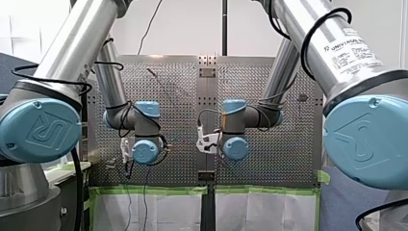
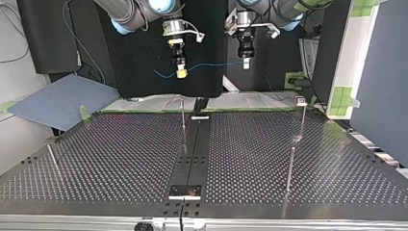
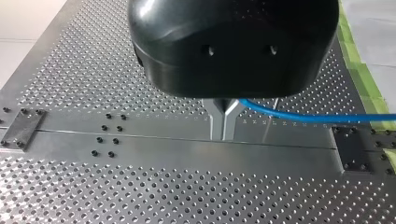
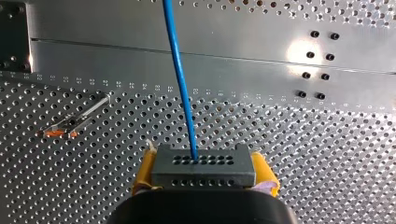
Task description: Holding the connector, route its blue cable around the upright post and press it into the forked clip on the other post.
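Little holes cover the table (image 2: 120, 159), and both arms hang high by its far edge. In the top view, my right gripper (image 4: 204, 173) clamps the grey connector (image 4: 203, 167) between yellow pads (image 4: 144, 175). Its blue cable (image 4: 181, 84) runs across to my left gripper (image 3: 223, 133), which pinches it tight. I think the cable is light and bendy, so I would hold it close to the connector.

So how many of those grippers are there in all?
2. My right gripper, at the top view's left, grips the connector; my left gripper, at its right, is shut on the blue cable. None seem hidden.
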